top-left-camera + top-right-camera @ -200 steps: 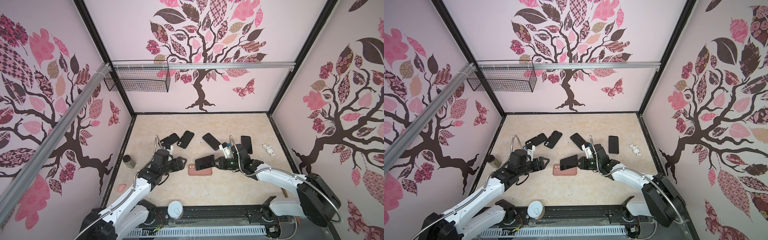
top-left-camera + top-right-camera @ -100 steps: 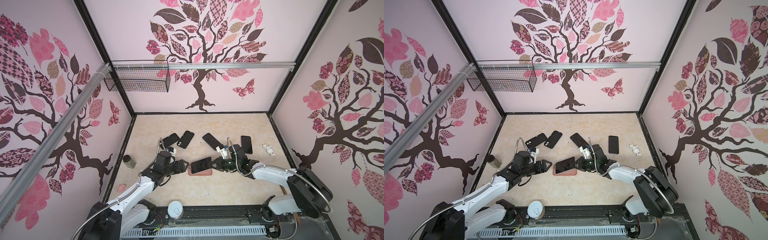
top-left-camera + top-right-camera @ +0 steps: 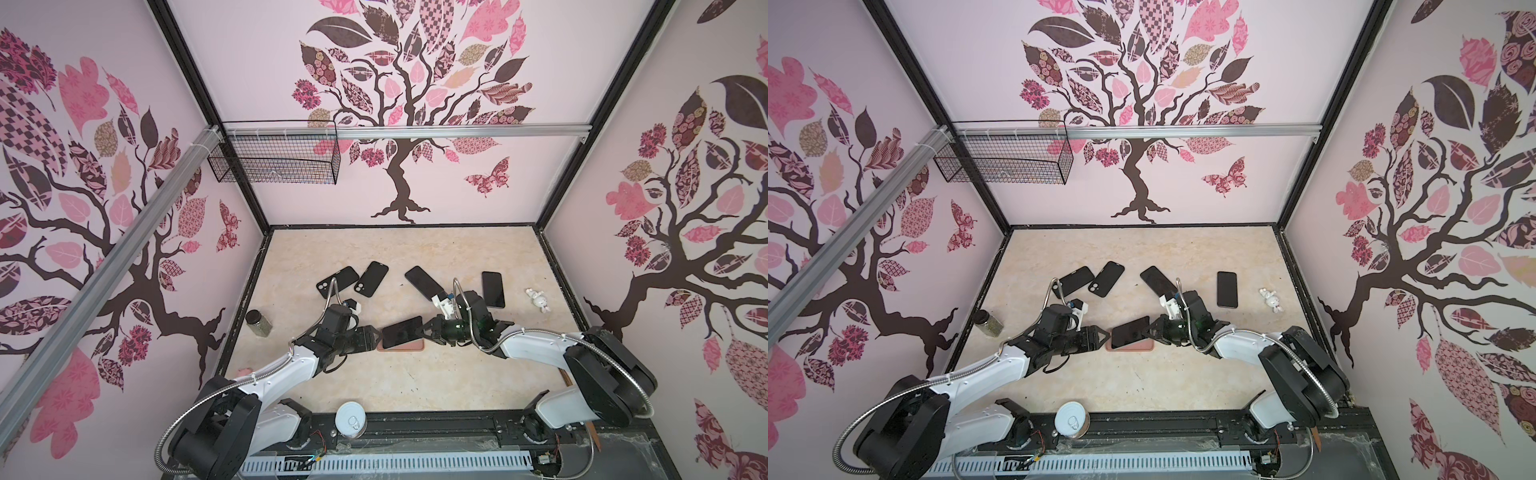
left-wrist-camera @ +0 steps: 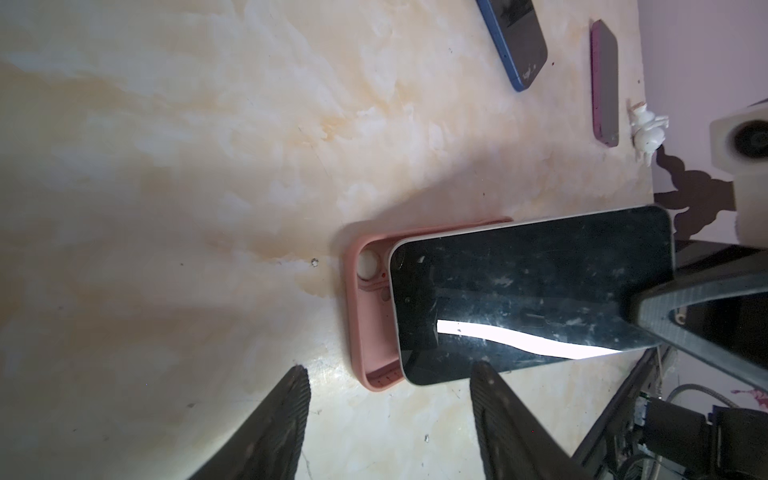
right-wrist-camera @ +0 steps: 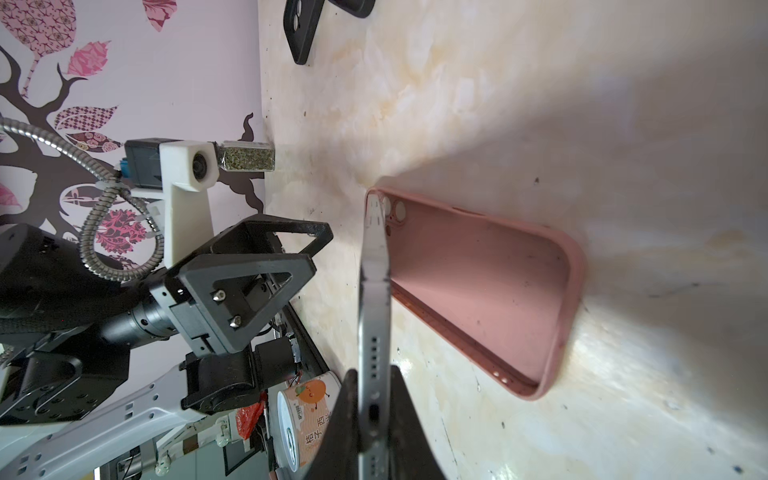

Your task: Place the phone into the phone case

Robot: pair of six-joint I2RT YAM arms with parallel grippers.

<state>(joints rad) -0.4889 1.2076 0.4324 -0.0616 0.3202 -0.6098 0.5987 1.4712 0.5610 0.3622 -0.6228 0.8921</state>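
One spice jar (image 3: 258,322) stands at the far left of the table (image 3: 415,249), near the wall. Just to its right, the left gripper (image 3: 376,336) lies low over the surface and points right toward the phone case (image 3: 409,348). Its jaws stand apart with nothing clamped between them. In the left wrist view one of its fingertips (image 4: 478,370) shows near a corner of the phone (image 4: 532,291), and whether they touch cannot be told.

Behind it lie two black cases (image 3: 353,280).

At the middle the pink phone case lies flat, open side up, its long axis running left to right and its camera cut-outs at the left end. The phone (image 3: 401,331) is above it, screen up. Its long axis also runs left to right but slightly skewed, the right end turned a little toward the back wall. It slopes: the left end dips into the cut-out end of the case (image 5: 478,282), while the right end, the one with the charging port, is raised. Contact at the low end cannot be made out.

The right gripper (image 3: 424,328) points left, its jaws pinched flat on that raised port end (image 5: 374,386).

Farther right and back lie two dark phones (image 3: 493,289), and a white figurine (image 3: 538,299) is near the right wall.
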